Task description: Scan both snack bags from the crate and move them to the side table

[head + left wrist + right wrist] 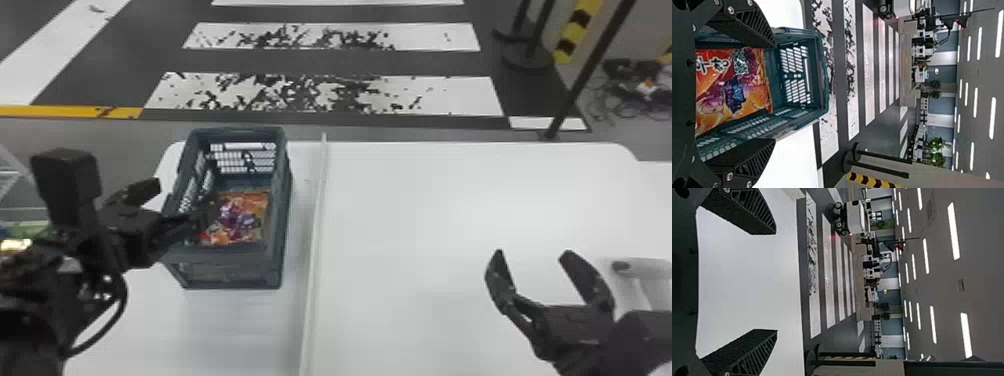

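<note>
One white tabletop (425, 210) runs across the head view, with a pale raised strip (315, 225) dividing it lengthwise; beyond its far edge lies a dark floor (350, 62) with broad white stripes, two of them heavily flecked with black, and a yellow line (65, 111) at the left. Black posts (582, 90) rise at the far right, near a yellow-and-black striped post (572, 37) and a tangle of cables (635, 100); long ceiling lights (953, 231) and green plants (881, 224) show in the right wrist view.

The left claw (182, 196) is at the crate's left side, fingers spread well apart and holding nothing, one of them over the crate's interior; whether it touches the crate cannot be told. The right claw (533, 253) hangs above the right part of the tabletop, likewise wide apart and empty; near it lies a pale grey object (642, 265).

The dark blue-grey crate (230, 267) stands upright left of the strip; inside it lies orange, red and purple snack packaging (242, 215), though whether that is one bag or two cannot be told.
</note>
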